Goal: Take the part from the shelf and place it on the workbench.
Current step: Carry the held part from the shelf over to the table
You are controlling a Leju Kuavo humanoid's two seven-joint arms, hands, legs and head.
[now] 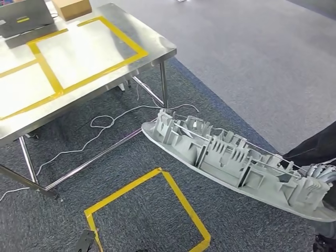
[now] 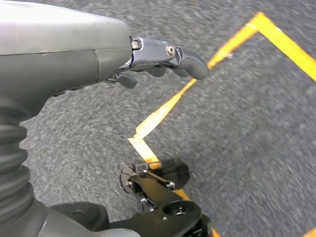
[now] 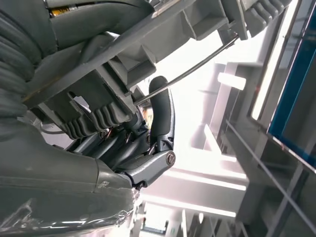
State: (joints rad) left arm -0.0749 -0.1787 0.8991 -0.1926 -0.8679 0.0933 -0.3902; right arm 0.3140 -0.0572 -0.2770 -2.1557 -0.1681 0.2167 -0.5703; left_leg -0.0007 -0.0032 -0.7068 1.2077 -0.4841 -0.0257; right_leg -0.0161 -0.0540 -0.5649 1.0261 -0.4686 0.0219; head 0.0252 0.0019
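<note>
- Our right hand [image 3: 149, 148] grips one end of the long grey part [image 1: 238, 163], fingers hooked under its ribs; it juts out over the carpet, near right of the desk [image 1: 99, 63].
- Our left hand [image 2: 164, 57] hangs loose, holding nothing.
- Risk: held from one end, the part may sag, twist free, or clip the desk edge.

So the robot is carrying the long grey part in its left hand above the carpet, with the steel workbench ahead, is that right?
Not quite: it is the right hand that holds the long grey part, as the right wrist view shows, its fingers curled around the ribbing. The left hand holds nothing. The rest stands: the part is above the carpet, with the steel workbench ahead.
</note>
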